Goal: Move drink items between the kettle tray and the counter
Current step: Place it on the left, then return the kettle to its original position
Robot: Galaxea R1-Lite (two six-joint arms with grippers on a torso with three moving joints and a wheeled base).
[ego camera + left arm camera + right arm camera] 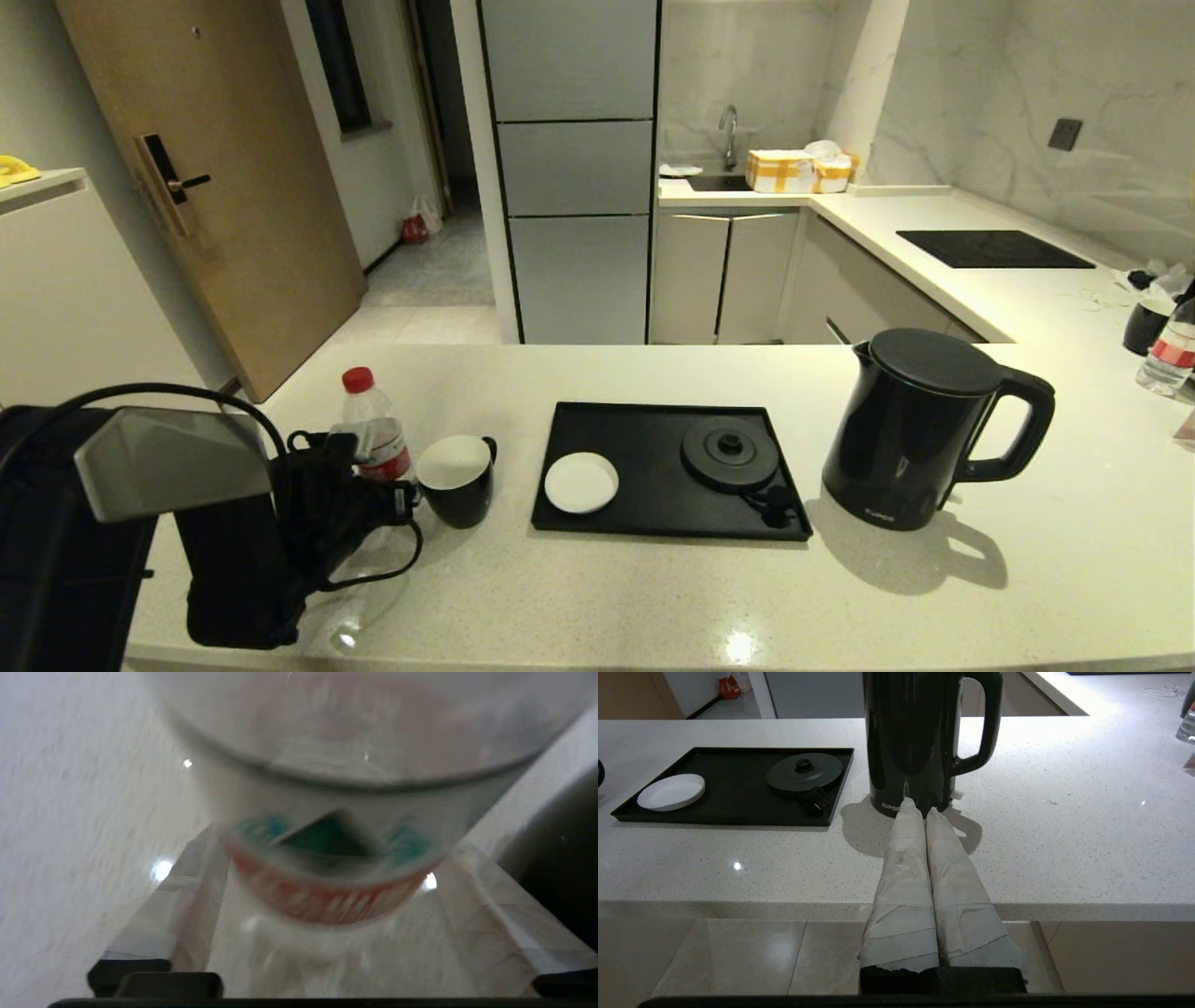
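**Q:** Head view: what is shown?

**A:** My left gripper [397,499] is at the small clear water bottle with red cap and red label [372,425], which stands on the broad off-white speckled stone counter [653,597] at its left end. Just beside the bottle is the black mug with white inside [457,479]. The flat black rectangular kettle tray [653,504] lies mid-counter, carrying only a small white round saucer [581,483] and the round black base disc [729,453]. The tall black electric kettle with loop handle [920,429] stands on the counter just right of the tray. All three drink items being off the tray, I judge that they have been moved from it to the counter.

**Q:** Left wrist view?

**A:** The bottle [336,812] fills the frame between my two taped fingers [187,905], which flank it on either side. The fingers are spread to about the bottle's width; I cannot tell whether they press its wall. The dark mug side [560,858] shows at the edge, close enough that a careless move could brush it.

**Q:** Right wrist view?

**A:** My right gripper [924,807] hangs short of the counter's near edge, its taped fingers [906,868] pressed together with nothing between them. It points at the kettle [920,742]. The tray [733,793] lies beside the kettle, apart from it.
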